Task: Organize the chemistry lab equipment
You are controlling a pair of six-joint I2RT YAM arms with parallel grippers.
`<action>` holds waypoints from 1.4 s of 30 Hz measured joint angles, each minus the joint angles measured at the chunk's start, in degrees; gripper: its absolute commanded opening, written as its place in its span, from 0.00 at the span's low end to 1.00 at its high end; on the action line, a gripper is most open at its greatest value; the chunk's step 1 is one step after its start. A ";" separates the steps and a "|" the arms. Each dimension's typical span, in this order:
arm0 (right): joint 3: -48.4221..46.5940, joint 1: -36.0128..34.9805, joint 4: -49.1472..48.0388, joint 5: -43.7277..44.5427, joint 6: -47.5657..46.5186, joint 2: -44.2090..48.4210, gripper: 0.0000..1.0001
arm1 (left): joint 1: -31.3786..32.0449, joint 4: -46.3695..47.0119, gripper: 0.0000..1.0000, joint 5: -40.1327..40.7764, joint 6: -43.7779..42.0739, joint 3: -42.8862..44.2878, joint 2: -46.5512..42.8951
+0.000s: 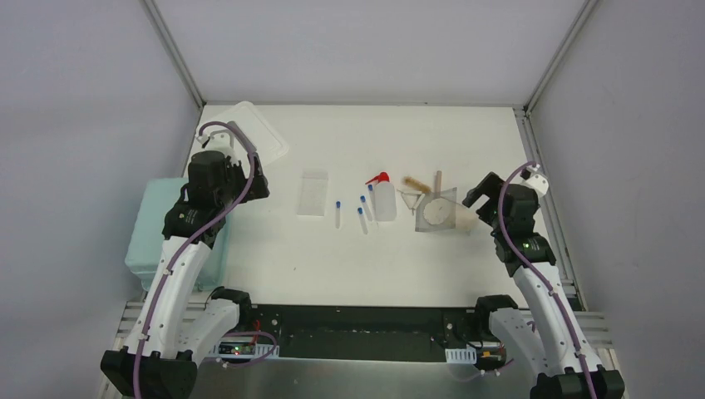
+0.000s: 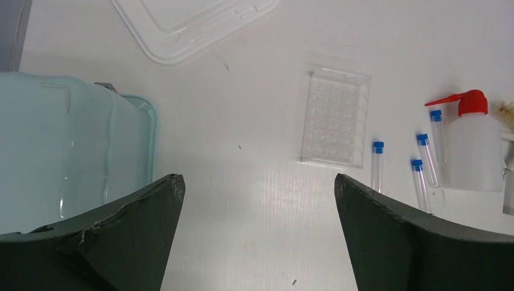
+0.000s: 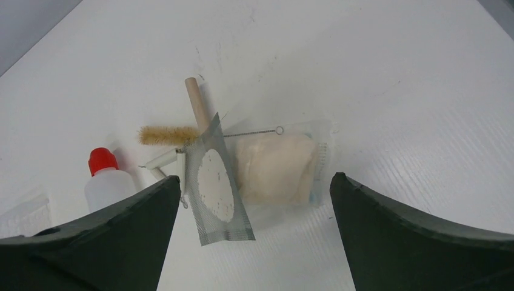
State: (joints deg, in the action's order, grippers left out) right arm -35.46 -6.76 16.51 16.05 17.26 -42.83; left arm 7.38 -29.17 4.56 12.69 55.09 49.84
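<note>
Basically at the start, nothing looks sorted yet. Left gripper point(image 2: 257, 182) has its jaws spread wide w/ nothing between them, hovering over bare table point(image 2: 254, 242) btwn the pale teal bin point(image 2: 73, 151) and the clear tube rack point(image 2: 335, 115). Right gripper point(image 3: 256, 177) is likewise wide apart and empty, hanging above the right-hand cluster. The rack lies flat mid-table and its wells look empty. Four blue-capped tubes point(image 2: 377, 163) lie loose on their sides just right of it, none slotted in. The white squeeze bottle w/ red spout point(image 2: 474, 148) sits just beside the tubes; can't tell for sure if it's upright or lying down. The white clay triangle is next to the bottle on its right. Further right is a pile: a square wire gauze w/ white centre point(image 3: 218, 182) tilted against or over a clear plastic pack w/ whitish contents point(image 3: 276, 167), plus a bristle brush point(image 3: 166, 134) and a wooden stick point(image 3: 197, 103) poking out behind, touching or overlapping. The bin is at the left edge w/ its white lid point(image 2: 182, 24) off, lying on the table further back. The bin's inside is mostly hidden by the left arm, so can't say if anything's in it. My read: approx. all the work is left, i.e. tubes into the rack, then bottle, clay triangle, gauze, brush etc. gathered in one place, prob. the bin.
</note>
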 measured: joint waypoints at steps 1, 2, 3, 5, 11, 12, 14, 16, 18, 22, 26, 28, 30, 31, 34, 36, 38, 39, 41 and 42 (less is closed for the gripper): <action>-0.02 0.00 0.02 -0.74 -0.07 0.02 0.98 | 0.00 0.00 0.99 -0.02 -0.02 0.00 0.00; -0.09 0.00 0.07 -1.18 -0.11 0.04 0.98 | 0.00 0.02 0.99 -0.04 -0.02 0.00 0.00; -0.24 0.00 0.26 -1.86 -0.15 0.09 0.98 | 0.00 0.00 0.99 -0.07 -0.02 0.00 0.00; -1.01 0.00 0.96 -3.67 -0.20 0.31 0.97 | 0.00 0.04 0.99 -0.17 -0.02 0.00 0.02; -4.50 -1.07 1.99 -10.34 -0.39 1.25 0.90 | 0.00 0.17 0.99 -0.02 0.17 0.00 1.07; -5.09 -1.95 2.36 -11.02 -0.37 1.16 0.89 | 0.00 0.15 0.99 -0.02 0.17 0.00 1.57; -6.23 -4.90 3.08 -11.74 -0.35 0.44 0.87 | 0.00 0.02 0.99 -0.09 0.17 0.00 2.38; -7.54 -10.34 3.58 -11.47 -0.11 -1.31 0.85 | 0.00 -0.09 0.99 -0.72 0.17 -0.20 2.69; -8.44 -15.87 3.48 -10.58 0.24 -3.63 0.82 | 0.00 -0.13 0.99 -1.55 0.20 -0.39 2.62; -10.38 -29.14 2.64 -5.81 1.36 -10.93 0.77 | 0.02 -0.04 0.99 -2.91 0.37 -0.70 2.62; -12.70 -41.07 -0.35 -0.83 2.34 -20.15 0.71 | 0.00 0.13 0.99 -3.26 0.42 -1.49 2.64; -14.27 -45.27 -1.42 0.55 2.86 -24.76 0.69 | 0.00 0.04 0.99 -3.39 0.42 -1.77 2.69; -16.85 -48.37 -1.70 1.90 3.23 -29.86 0.67 | 0.00 0.07 0.99 -3.76 0.42 -1.90 2.69; -18.64 -49.86 -1.97 2.62 3.32 -32.94 0.66 | 0.00 0.11 0.99 -4.13 0.44 -1.97 2.69; -23.93 -52.87 -2.23 4.00 3.52 -41.20 0.62 | 0.00 0.13 0.99 -4.57 0.46 -1.99 2.93; -28.28 -54.23 -1.68 4.35 3.91 -46.69 0.61 | 0.00 0.13 0.99 -4.66 0.52 -1.99 3.19; -32.68 -54.82 -0.74 4.72 4.57 -51.63 0.61 | 0.00 0.13 0.99 -4.79 0.59 -1.99 3.41; -34.82 -54.86 -0.17 5.07 4.85 -53.83 0.60 | 0.00 0.13 0.99 -4.85 0.61 -2.01 3.45; -39.08 -54.84 1.40 6.12 5.42 -58.12 0.59 | 0.00 0.15 0.99 -5.09 0.61 -2.01 3.45; -40.63 -54.84 1.92 6.47 5.68 -59.78 0.58 | 0.00 0.15 0.99 -5.18 0.61 -2.01 3.45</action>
State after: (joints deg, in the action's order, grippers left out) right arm -76.09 -61.60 18.44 22.52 22.94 -102.61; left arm 7.38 -29.02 -0.62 13.30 53.08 53.30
